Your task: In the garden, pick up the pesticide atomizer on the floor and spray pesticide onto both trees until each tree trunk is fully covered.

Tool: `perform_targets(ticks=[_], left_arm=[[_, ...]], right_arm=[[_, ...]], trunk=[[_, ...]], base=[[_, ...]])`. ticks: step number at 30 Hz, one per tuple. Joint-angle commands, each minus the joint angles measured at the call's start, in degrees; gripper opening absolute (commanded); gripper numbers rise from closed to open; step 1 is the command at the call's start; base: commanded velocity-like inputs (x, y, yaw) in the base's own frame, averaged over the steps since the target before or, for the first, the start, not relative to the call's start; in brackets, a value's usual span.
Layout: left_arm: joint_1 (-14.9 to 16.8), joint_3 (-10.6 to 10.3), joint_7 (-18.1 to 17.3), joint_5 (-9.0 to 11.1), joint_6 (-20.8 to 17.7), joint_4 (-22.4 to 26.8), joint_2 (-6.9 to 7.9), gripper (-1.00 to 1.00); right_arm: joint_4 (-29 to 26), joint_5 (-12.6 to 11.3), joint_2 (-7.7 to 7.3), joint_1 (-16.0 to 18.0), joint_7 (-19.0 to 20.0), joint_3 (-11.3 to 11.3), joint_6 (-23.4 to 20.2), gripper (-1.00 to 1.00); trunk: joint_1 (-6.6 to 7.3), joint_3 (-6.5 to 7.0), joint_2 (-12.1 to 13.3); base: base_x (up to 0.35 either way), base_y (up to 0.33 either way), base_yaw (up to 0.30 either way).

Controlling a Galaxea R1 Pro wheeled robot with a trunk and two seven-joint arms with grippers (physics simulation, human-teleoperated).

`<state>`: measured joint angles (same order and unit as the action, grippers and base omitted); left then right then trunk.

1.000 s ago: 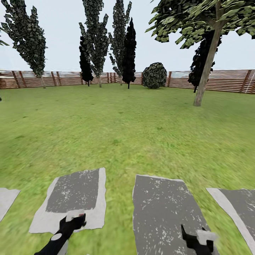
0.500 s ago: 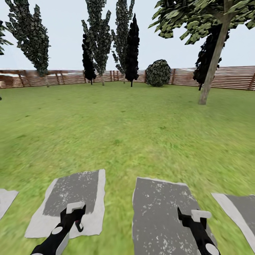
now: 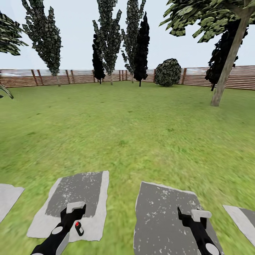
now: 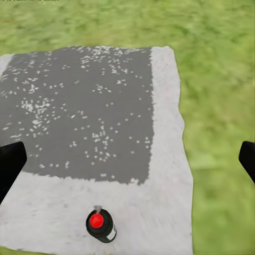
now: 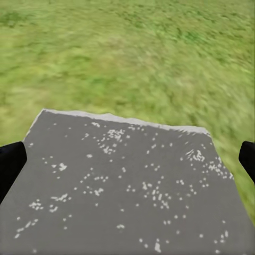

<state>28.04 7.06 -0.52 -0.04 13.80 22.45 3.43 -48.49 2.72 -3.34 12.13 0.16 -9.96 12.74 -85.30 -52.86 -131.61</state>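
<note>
— What changed?
— The view swung; a dark red-topped bottle [image 4: 101,226], likely the atomizer, now shows on the paving [image 4: 164,175] beside the left gripper [image 3: 75,209].
— Grippers?
— Left and right gripper [image 3: 195,214] both spread, empty.

A grey stone paving slab [image 4: 79,117] speckled white, with a pale whitish border, lies on blurry green grass [image 4: 218,95]. On its pale border stands a small dark bottle-shaped object with a red dot [image 4: 100,225]. Two black fingertips [image 4: 10,164] show wide apart at either edge.
</note>
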Motion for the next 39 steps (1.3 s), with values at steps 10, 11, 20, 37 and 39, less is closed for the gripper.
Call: perform_targets(ticks=[10, 11, 20, 37, 39], left_arm=[[0.0, -0.08, -0.1, 0.01, 0.0, -0.13, 0.15, 1.0], [0.0, -0.03, -0.1, -0.02, 0.0, -0.13, 0.17, 1.0], [0.0, 0.06, -0.1, -0.15, -0.02, -0.13, 0.18, 1.0], [0.0, 0.08, -0.1, -0.21, -0.08, -0.13, 0.18, 1.0], [0.0, 0.09, -0.1, -0.18, -0.07, -0.15, 0.18, 1.0]], right_arm=[[-0.2, -0.01, 0.0, 0.0, -0.07, -0.14, 0.0, 1.0], [-0.2, 0.0, 0.0, 0.0, -0.07, -0.15, 0.0, 1.0], [-0.2, -0.05, 0.0, 0.0, -0.07, -0.23, 0.0, 1.0], [-0.2, -0.05, 0.0, 0.0, -0.07, -0.2, 0.0, 1.0], [-0.2, -0.08, 0.0, 0.0, -0.07, -0.19, 0.0, 1.0]], trunk=[[-2.2, -2.48, -4.01], [-2.42, -2.75, -4.41], [-4.39, -5.18, -8.02], [-6.58, -10.12, -11.74], [-6.63, -10.75, -11.76]], base=[[0.0, 0.0, 0.0], [0.0, 0.0, 0.0], [0.0, 0.0, 0.0], [0.0, 0.0, 0.028], [0.0, 0.0, 0.064]])
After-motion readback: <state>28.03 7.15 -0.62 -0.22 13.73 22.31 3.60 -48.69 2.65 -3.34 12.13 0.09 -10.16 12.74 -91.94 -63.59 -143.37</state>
